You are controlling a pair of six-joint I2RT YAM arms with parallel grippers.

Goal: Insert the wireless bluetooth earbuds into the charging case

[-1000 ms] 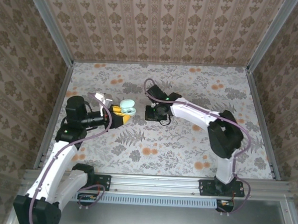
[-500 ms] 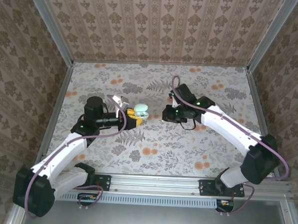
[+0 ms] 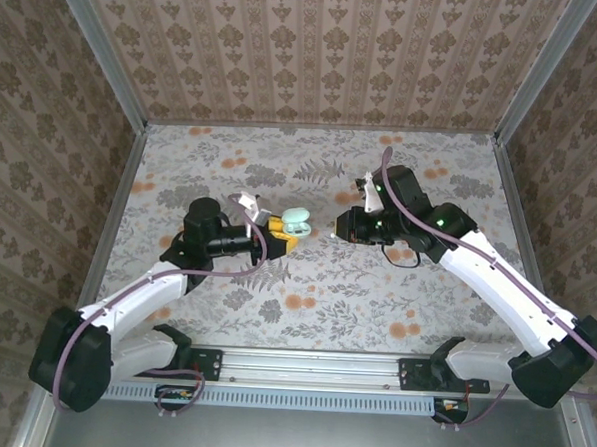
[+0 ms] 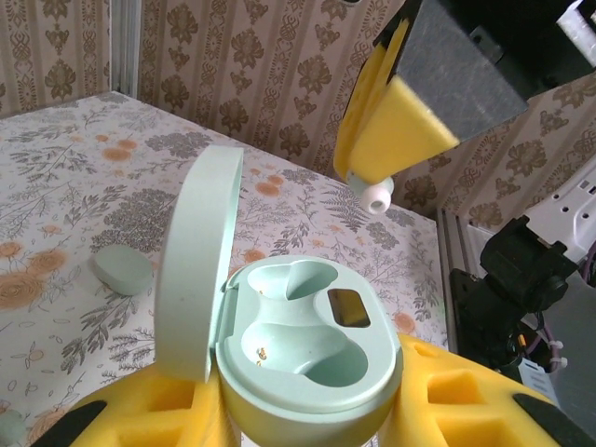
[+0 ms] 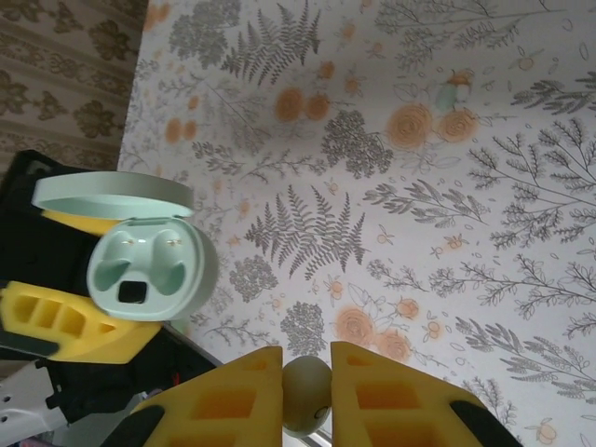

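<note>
While both arms converge above the middle of the floral table (image 3: 424, 310), the insertion itself is not yet made. The left arm (image 3: 134, 300) reaches in from its side and the right arm (image 3: 486, 273) comes across from the other.

The left gripper (image 3: 285, 233) has its yellow pads pressed against the base of the charging case (image 4: 312, 358), holding it clear of the table. The hinged lid (image 4: 197, 270) stands open, and both sockets are empty and face the other arm. The right gripper (image 5: 305, 361) pinches one earbud (image 5: 307, 399) at the very tips of its pads. In the left wrist view that earbud hangs above and beyond the case, near it but apart. A second earbud (image 4: 121, 270) lies on the table past the lid, untouched.

Risks, as judged from this position:
- The pinch on the held earbud is shallow. Any contact with the socket rim could twist it in the pads or squeeze it out, dropping it to the table.
- The sockets are shaped, so an earbud presented to the wrong one, or turned wrongly, would likely sit proud and fail to seat.
- Downward pressure falls on a case held only at its base, which could make it tilt or slide in the foam.
- The broad right pads pass close to the raised lid, and a brush could knock it shut.
</note>
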